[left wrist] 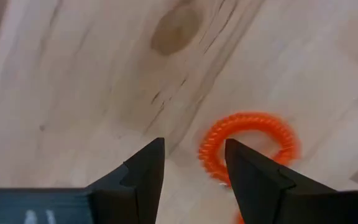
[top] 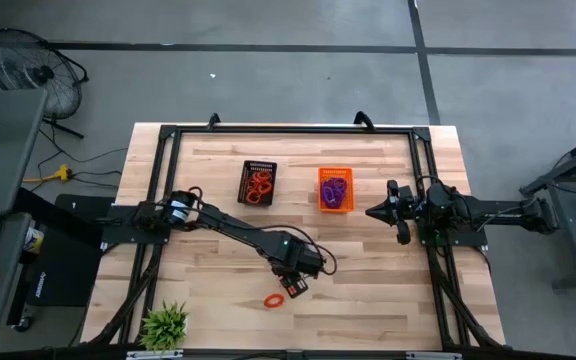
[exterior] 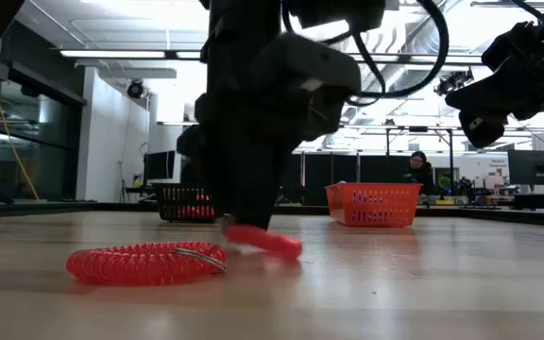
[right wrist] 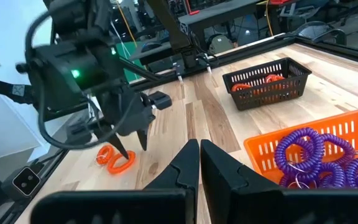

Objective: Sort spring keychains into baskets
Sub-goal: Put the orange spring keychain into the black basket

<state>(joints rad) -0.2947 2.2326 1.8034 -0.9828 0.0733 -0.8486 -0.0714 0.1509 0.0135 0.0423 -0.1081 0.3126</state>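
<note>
Two orange-red spring keychains lie on the wood near the table's front: one [exterior: 144,263] nearest the edge, the other [left wrist: 248,140] under my left gripper [left wrist: 194,144]. That gripper [top: 292,285] points down, open, just above the table; one finger stands over the loop's rim and the gap is over bare wood. The black basket [top: 257,182] holds orange-red keychains. The orange basket [top: 335,188] holds purple ones [right wrist: 319,155]. My right gripper [top: 373,212] waits shut and level at the table's right, beside the orange basket. My left gripper comes from above, pointing down, with one finger [left wrist: 253,174] in front of the near rim of the orange-red keychain [left wrist: 211,163]. Whether that finger touches the loop I cannot tell. The keychain is tilted, one side raised off the table.
A black metal frame [top: 288,130] runs round the table's work area. A small green plant [top: 165,325] stands at the front left corner. Bare wood lies between the baskets and the front keychains.
</note>
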